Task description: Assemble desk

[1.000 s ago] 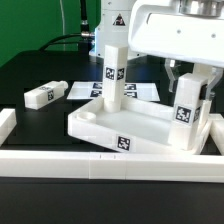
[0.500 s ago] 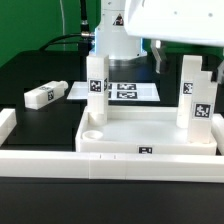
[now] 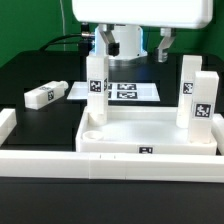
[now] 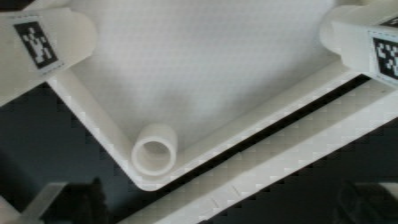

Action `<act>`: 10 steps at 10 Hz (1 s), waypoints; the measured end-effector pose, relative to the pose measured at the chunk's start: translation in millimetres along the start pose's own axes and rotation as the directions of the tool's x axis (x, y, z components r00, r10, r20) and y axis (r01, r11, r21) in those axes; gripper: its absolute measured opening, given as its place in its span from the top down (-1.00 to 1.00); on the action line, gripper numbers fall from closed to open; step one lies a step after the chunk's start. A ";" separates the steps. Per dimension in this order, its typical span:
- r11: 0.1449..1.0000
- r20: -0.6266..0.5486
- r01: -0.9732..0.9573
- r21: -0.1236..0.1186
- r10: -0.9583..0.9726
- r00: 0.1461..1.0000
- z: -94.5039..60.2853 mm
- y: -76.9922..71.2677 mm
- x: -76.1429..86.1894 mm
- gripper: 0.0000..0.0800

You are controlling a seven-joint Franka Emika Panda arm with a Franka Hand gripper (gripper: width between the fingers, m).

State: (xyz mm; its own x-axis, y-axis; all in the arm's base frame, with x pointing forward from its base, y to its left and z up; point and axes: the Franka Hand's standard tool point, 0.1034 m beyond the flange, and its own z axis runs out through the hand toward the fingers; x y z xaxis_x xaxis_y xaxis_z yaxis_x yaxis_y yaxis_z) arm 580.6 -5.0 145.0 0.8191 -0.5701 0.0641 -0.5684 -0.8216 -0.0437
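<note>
My claw (image 3: 135, 46): released, empty, above tabletop (image 3: 150, 128)
Upright legs (image 3: 97, 82): three, at its corners
Loose leg (image 3: 41, 96): lying well apart

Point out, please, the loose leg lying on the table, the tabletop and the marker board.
loose leg (image 3: 38, 97), exterior view, its long side.
tabletop (image 3: 115, 148), exterior view, its front wall.
marker board (image 3: 148, 92), exterior view, its white margin.

Three legs (image 3: 96, 85) (image 3: 198, 95) upright in tabletop (image 3: 120, 143) corners
</note>
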 end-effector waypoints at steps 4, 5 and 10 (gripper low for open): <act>1.000 0.010 -0.007 0.006 0.007 1.000 -1.6 5.4 2.9 -0.62; 1.000 0.010 0.027 0.002 -0.027 1.000 -2.5 25.3 6.9 -0.62; 1.000 -0.001 -0.010 -0.008 0.010 1.000 13.1 101.3 20.2 -0.62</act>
State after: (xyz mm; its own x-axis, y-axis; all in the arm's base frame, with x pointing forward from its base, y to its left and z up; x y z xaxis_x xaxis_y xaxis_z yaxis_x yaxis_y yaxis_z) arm 540.6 -99.8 128.8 0.8133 -0.5783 0.0645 -0.5772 -0.8158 -0.0368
